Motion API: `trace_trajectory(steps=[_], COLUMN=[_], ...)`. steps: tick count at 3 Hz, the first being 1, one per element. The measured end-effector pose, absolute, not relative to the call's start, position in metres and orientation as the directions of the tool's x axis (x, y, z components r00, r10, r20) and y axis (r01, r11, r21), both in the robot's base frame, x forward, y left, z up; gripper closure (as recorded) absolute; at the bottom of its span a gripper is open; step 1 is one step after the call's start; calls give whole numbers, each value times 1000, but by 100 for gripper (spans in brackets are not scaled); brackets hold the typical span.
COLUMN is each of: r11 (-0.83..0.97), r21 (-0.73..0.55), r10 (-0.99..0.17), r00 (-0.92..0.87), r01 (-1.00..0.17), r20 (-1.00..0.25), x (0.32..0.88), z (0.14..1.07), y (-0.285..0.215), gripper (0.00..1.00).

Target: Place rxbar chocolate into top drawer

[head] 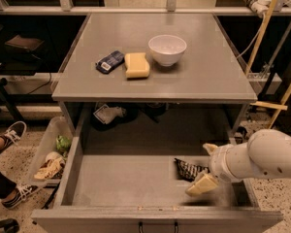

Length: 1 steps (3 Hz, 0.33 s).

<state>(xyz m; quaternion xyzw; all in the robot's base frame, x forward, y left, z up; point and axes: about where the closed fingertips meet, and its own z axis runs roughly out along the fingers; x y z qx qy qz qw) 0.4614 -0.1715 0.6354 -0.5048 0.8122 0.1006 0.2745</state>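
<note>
The rxbar chocolate (188, 169), black wrapper with white stripes, lies on the floor of the pulled-out grey top drawer (126, 181), at its right side. My gripper (206, 166) reaches into the drawer from the right. Its cream fingertips (202, 184) stand apart on either side of the bar's right end, so the gripper is open around it. The white forearm hides the drawer's right wall.
On the tabletop (208, 76) sit a white bowl (167, 49), a yellow sponge (136, 64) and a dark blue packet (110, 61). A bin with clutter (51, 154) and a person's shoe (9, 135) are at the left. Wooden poles (262, 33) lean at the right.
</note>
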Motion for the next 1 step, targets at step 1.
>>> trace_trajectory(steps=[1], r11=[470], r21=[-114], r10=[-765], r00=[-340], r01=[-875], r20=[-548], x=[461], z=[635], y=[-171], gripper=[0])
